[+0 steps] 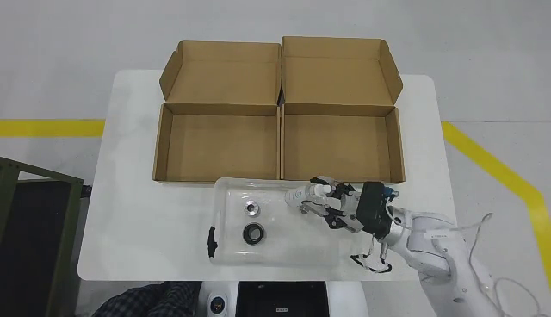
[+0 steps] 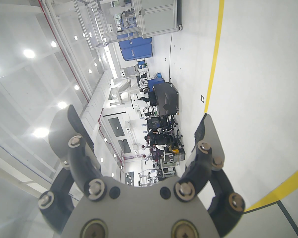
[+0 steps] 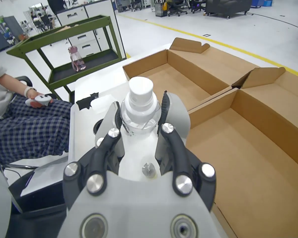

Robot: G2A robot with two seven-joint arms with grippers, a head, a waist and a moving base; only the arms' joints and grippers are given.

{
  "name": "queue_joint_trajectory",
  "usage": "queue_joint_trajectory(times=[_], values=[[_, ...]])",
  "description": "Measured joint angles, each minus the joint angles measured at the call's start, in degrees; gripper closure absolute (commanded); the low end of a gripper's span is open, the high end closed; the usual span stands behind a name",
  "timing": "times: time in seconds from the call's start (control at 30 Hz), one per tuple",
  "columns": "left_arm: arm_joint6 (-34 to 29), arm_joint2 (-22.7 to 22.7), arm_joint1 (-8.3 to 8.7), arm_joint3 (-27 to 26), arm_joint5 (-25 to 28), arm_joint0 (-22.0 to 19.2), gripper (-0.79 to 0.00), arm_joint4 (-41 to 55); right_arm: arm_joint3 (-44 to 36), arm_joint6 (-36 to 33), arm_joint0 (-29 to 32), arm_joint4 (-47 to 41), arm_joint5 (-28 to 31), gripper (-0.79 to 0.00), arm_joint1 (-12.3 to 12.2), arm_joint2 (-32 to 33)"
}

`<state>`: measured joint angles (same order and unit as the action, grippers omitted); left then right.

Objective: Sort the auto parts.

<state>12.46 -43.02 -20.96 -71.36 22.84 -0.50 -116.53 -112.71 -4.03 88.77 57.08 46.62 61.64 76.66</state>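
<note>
While the right gripper (image 3: pixel 140 108) clamps a white-capped part (image 3: pixel 140 92) at the clear bin's (image 1: pixel 284 250) right end and the left gripper (image 2: pixel 139 115) gapes empty, lifting it into a cardboard box (image 1: pixel 340 149) likely follows.

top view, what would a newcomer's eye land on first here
The right gripper is clamped on a white-capped clear part, over the clear tray at the table's near edge. Behind it, side by side with lids folded back, stand the left cardboard box and the right cardboard box. In the tray lie a silver piece and a black ring.
</note>
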Motion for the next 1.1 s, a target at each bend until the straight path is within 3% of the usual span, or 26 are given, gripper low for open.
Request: queue_joint_trajectory(times=[0.23, 0.53, 0.9, 1.1], values=[[0.0, 0.0, 0.00, 0.0, 0.0, 0.0, -0.785, 0.0, 1.7, -2.7, -3.6, -7.6, -1.8, 0.000, 0.1, -0.7], [0.0, 0.0, 0.00, 0.0, 0.0, 0.0, -0.785, 0.0, 3.3, -3.3, -6.7, -10.2, -5.2, 0.000, 0.5, -2.2], [0.0, 0.0, 0.00, 0.0, 0.0, 0.0, -0.785, 0.0, 4.7, -3.4, -10.8, -5.6, -12.2, 0.000, 1.0, -2.6], [0.0, 0.0, 0.00, 0.0, 0.0, 0.0, -0.785, 0.0, 8.5, -6.2, -15.9, -3.3, -16.9, 0.000, 1.6, -5.0]])
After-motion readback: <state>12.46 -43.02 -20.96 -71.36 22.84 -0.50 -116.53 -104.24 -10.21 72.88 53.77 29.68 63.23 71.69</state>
